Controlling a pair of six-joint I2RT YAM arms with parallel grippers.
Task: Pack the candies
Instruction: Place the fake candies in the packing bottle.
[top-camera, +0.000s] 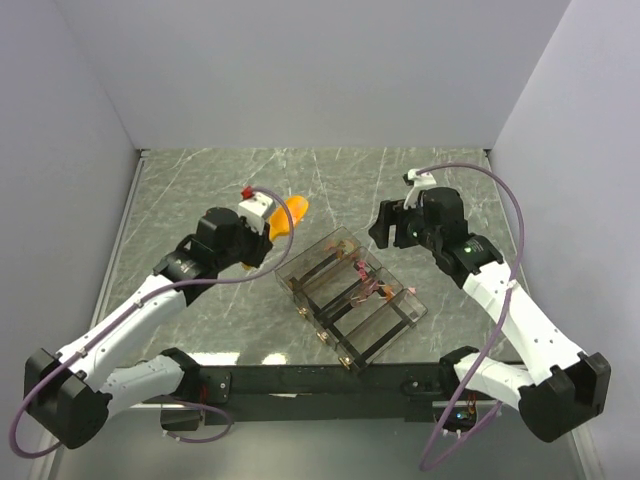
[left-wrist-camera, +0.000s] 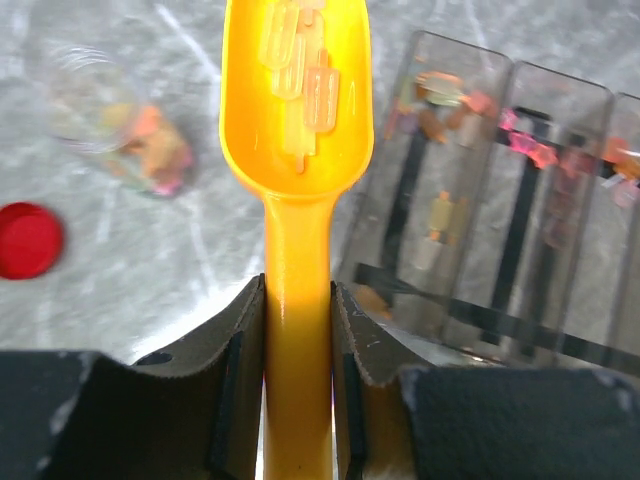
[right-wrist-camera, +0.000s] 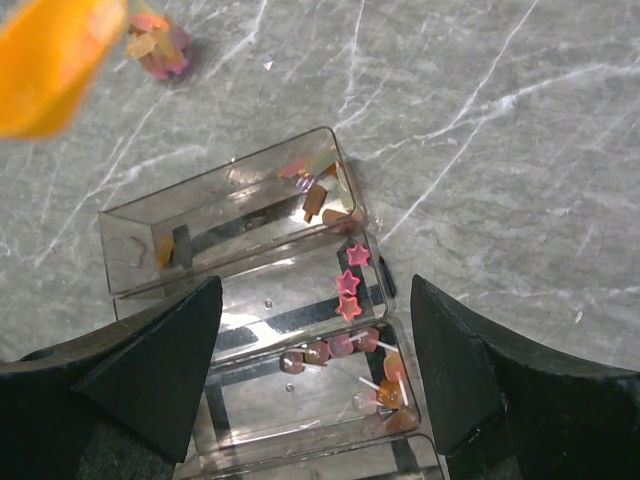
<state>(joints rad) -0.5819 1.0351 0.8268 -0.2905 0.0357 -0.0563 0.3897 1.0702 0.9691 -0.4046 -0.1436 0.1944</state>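
So the left tool (left-wrist-camera: 297, 335) is clamped narrow on the handle of the yellow-orange plastic scoop (left-wrist-camera: 297, 250), one finger on each side. There's a small load of tiny wrapped candies (left-wrist-camera: 305, 85) in the scoop's bowl; they look pale yellow-orange in there. The bowl is just beside the end compartment of the clear plastic divided box (right-wrist-camera: 215, 172), not over it as far as I can tell.

The box already has more candies in it. There are a few orange and pink ones in the end compartment, pink stars along the next one, and a bunch of pink and orange ones after that.

The right tool (right-wrist-camera: 316, 340) hangs above the box with its jaws wide, nothing between them.

Off to the side on the grey marble tabletop (right-wrist-camera: 520, 150) sit a flat round red lid (left-wrist-camera: 28, 240) and a blurry clear jar (left-wrist-camera: 110, 120) with more sweets inside.
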